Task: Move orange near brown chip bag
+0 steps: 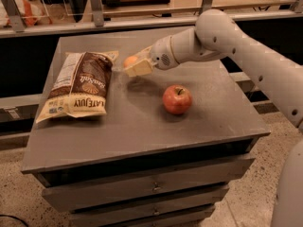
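Observation:
The orange (129, 61) is a small yellow-orange fruit on the grey table, just right of the brown chip bag (80, 84), which lies flat at the table's left with its white label at the near end. My gripper (137, 66) reaches in from the right and sits over the orange, its cream fingers (140, 69) around it from the right and front. The orange's right part is hidden behind the fingers. The gap between orange and bag is small.
A shiny red apple (177, 99) with a stem stands right of the table's middle, in front of my arm. The grey table (142, 126) is a cabinet top with drawers below. A rail and shelf run behind the table's far edge.

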Controlling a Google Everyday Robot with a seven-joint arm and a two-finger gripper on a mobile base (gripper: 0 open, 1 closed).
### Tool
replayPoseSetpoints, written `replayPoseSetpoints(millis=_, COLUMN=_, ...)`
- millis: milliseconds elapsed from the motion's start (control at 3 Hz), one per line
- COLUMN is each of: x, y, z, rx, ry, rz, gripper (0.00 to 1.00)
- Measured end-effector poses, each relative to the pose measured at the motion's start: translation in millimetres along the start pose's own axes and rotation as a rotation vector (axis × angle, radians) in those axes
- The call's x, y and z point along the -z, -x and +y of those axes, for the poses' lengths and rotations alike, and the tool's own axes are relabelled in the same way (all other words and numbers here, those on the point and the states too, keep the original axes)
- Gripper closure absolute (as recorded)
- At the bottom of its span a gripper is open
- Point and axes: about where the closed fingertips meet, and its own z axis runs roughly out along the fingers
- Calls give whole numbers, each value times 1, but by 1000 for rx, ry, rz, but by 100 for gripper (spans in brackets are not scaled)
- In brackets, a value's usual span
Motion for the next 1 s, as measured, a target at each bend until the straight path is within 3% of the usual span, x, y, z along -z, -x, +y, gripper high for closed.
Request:
replayPoseSetpoints(millis=667, x=-4, y=1, z=6, rx=-11, ry=18, rz=-13, gripper=100)
replayPoseSetpoints(millis=1000, x=-19, y=1, z=23, rx=-33, ry=91, rz=-32, gripper=100)
